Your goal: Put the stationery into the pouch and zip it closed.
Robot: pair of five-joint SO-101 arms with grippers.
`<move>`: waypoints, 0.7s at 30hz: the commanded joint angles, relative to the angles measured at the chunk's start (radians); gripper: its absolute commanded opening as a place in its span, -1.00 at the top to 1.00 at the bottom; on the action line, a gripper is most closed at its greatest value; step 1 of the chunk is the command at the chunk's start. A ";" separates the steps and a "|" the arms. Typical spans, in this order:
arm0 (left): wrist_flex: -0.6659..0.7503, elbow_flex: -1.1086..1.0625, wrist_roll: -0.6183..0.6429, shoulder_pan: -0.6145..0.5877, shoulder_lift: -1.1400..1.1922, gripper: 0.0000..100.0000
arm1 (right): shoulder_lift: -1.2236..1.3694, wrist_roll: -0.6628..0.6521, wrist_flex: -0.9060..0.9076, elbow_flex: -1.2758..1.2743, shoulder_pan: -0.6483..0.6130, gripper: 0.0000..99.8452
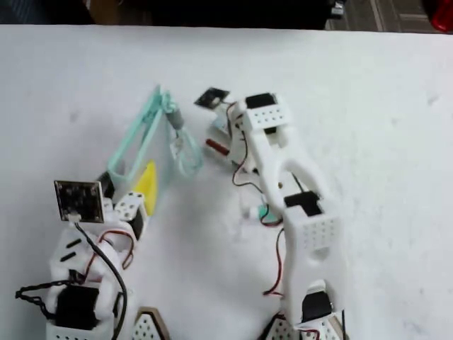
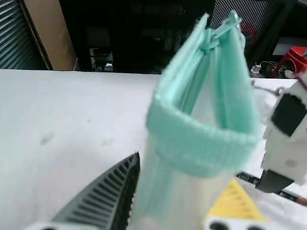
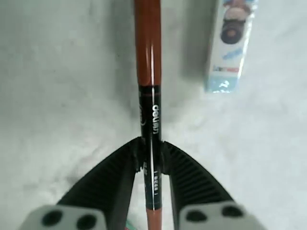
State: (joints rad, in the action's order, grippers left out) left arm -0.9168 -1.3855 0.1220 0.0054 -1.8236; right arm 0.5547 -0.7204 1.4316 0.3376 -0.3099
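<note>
White table (image 1: 382, 106) runs back to a straight far edge, with a dark room beyond it. Bare surface lies wide to the right of the arms and across the far left corner, while the gap between the two arms is tighter.

The left pincer (image 2: 184, 175) is clenched on the near end of the pouch (image 2: 201, 129), with one grey and one yellow finger pressing its clear sides. The pouch's mint zip mouth gapes open, and the pouch slants away from that arm toward the table's middle.

The right pincer (image 3: 151, 160) is almost fully closed, grasping a reddish-brown pen (image 3: 147, 57) by its black section, near the pouch. Whether the pen's tip touches the table cannot be told. A small white-and-blue box (image 3: 228, 43) lies on the table just beside the pen.
</note>
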 commanded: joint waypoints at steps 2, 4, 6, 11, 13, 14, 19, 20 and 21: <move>-0.009 0.003 0.003 0.012 0.005 0.59 | -0.193 -0.011 0.051 0.012 0.013 0.97; -0.009 0.003 0.003 0.012 0.005 0.59 | -0.268 0.034 0.054 0.018 0.013 0.97; -0.009 0.003 0.003 0.012 0.005 0.59 | -0.352 0.089 0.051 0.018 0.012 0.97; -0.011 0.003 0.005 0.012 0.005 0.59 | -0.561 0.186 0.048 0.018 0.008 0.97; -0.011 0.003 0.005 0.013 0.005 0.59 | -0.625 0.226 0.048 0.018 0.008 0.97; -0.011 0.003 0.005 0.013 0.005 0.59 | -0.651 0.242 0.048 0.018 0.008 0.97; -0.018 0.003 0.005 0.015 0.005 0.59 | -0.751 0.313 0.048 0.018 0.008 0.97; -0.025 0.005 0.005 0.015 0.005 0.59 | -0.768 0.328 0.048 0.018 0.008 0.97; -0.026 0.005 0.005 0.015 0.005 0.59 | -0.786 0.344 0.045 0.018 0.008 0.97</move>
State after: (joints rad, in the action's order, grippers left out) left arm -0.9198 -1.3855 0.1220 0.0054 -1.8236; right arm -0.1527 -0.4181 1.4745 0.3376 -0.3053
